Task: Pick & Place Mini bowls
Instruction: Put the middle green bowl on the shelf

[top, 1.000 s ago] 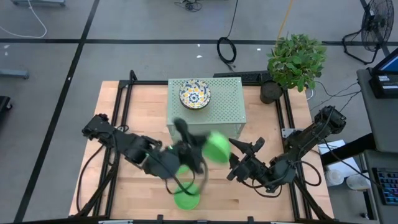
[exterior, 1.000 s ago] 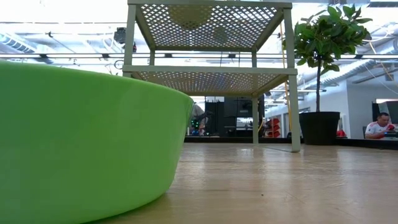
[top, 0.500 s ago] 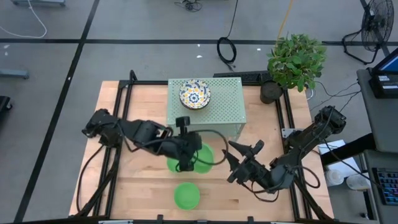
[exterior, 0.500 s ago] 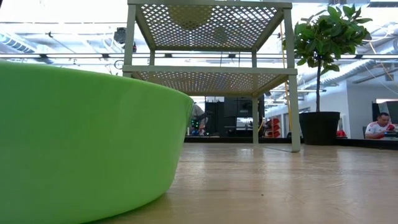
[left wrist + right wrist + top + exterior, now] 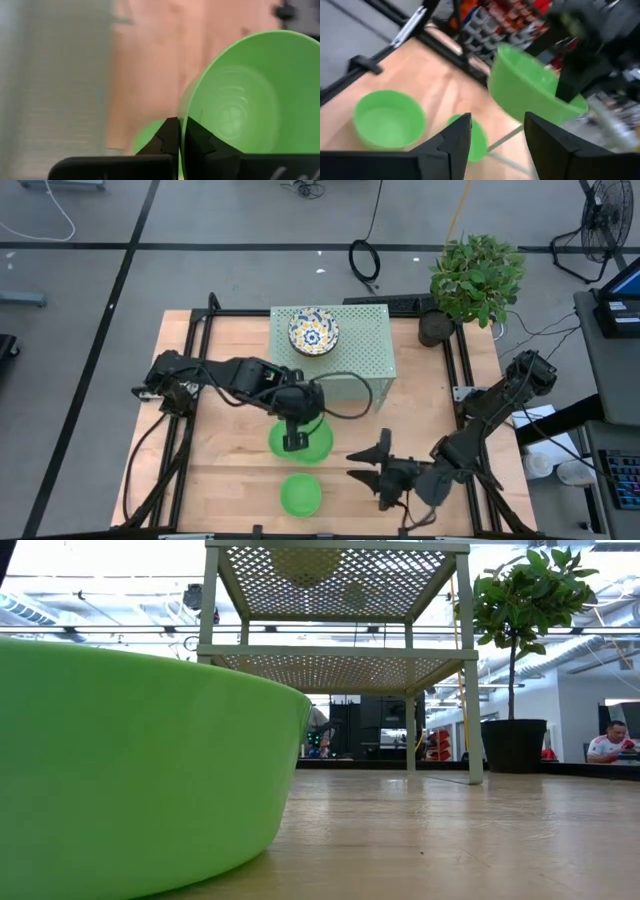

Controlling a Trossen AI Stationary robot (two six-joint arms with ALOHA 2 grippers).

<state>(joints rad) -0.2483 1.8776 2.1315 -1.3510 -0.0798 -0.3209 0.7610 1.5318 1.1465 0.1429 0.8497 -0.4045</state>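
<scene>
My left gripper [image 5: 292,442] is shut on a plain green mini bowl [image 5: 305,436], held in the air in front of the pale green stand [image 5: 350,360]. A second green bowl [image 5: 149,138] sits on the table beneath it, mostly hidden in the high view. A third green bowl [image 5: 300,493] rests on its base near the table's front edge and fills the low view's left side [image 5: 130,770]. A white patterned bowl [image 5: 313,331] stands on top of the stand. My right gripper [image 5: 353,465] is open, to the right of the green bowls, touching nothing. My left gripper pinches the held bowl's rim [image 5: 181,117], one finger [image 5: 196,137] inside the bowl and the other [image 5: 169,137] outside. The fingers come from above, pointing steeply down. The bowl is tilted and lifted clear of the table.
The perforated stand takes up the table's far middle; its legs [image 5: 470,690] and lower shelf show in the low view. A potted plant [image 5: 475,280] stands at the far right corner. Bare wood [image 5: 230,480] lies to the left of the bowls.
My left gripper has carried the green bowl toward the table's left and near edge and down, turning its wrist until the fingers point steeply down. My right gripper has moved toward the near edge and lower, swinging round to point toward the table's left.
</scene>
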